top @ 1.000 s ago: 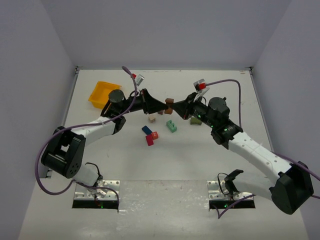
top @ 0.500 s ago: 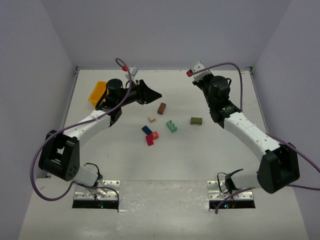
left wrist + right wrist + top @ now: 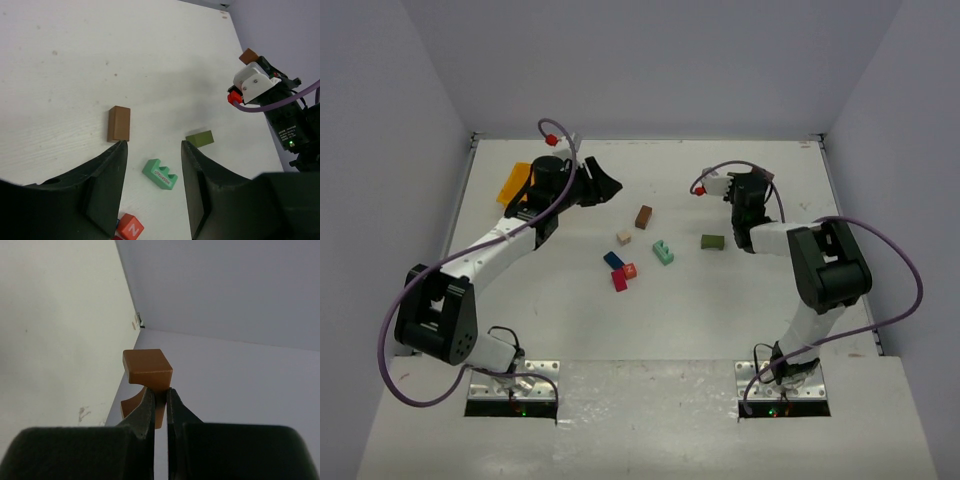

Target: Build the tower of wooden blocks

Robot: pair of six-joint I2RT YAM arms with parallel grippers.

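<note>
Loose wooden blocks lie mid-table: a brown block [image 3: 643, 216] [image 3: 119, 123], a tan one [image 3: 624, 237], a teal notched one [image 3: 663, 252] [image 3: 160, 173], an olive one [image 3: 712, 242] [image 3: 199, 138], a blue one [image 3: 613, 259], an orange-red cube [image 3: 629, 270] [image 3: 129, 227] and a red one [image 3: 619, 281]. No tower stands. My left gripper [image 3: 605, 185] [image 3: 153, 146] hovers open and empty, back-left of the brown block. My right gripper [image 3: 763, 178] [image 3: 159, 392] is raised at the right rear, shut on a brown arch block [image 3: 147, 370] [image 3: 248, 56].
A yellow-orange tray [image 3: 517, 185] sits at the back left, partly behind the left arm. The right arm is folded back on itself at the right side. White walls enclose the table on three sides.
Both grippers have drawn apart from the middle, left toward the back left and right toward the right rear. The left jaws have opened. The brown block now lies uncovered on the table.
</note>
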